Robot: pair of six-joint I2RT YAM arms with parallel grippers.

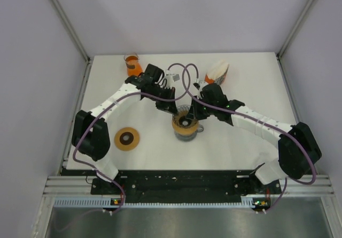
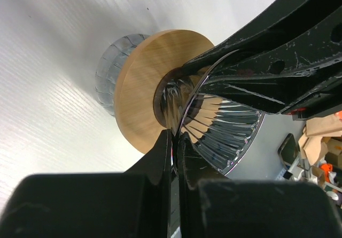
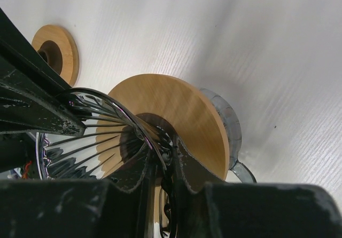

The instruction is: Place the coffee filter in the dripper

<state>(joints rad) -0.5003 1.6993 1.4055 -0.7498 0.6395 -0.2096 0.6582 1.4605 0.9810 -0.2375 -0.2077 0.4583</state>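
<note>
— White-walled booth, white table (image 1: pixel 240 148). Where's the coffee filter (image 1: pixel 218 71)?
— Far right, in what looks like its stack, with the right arm near it. It's paper, so light, floppy and easily creased. I'd pinch one upper edge.
— And the grippers?
— Left gripper (image 2: pixel 174 136) and right gripper (image 3: pixel 166 150) each clamp the rim of the glass dripper (image 1: pixel 185 121), mid-table. Only the wrist views show that pinch, and only the top view shows the filters.

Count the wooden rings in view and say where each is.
2. One wooden ring lies flat on the table, left of centre. The other sits atop the glass cup, under the dripper. More may hide behind the arms.
</note>
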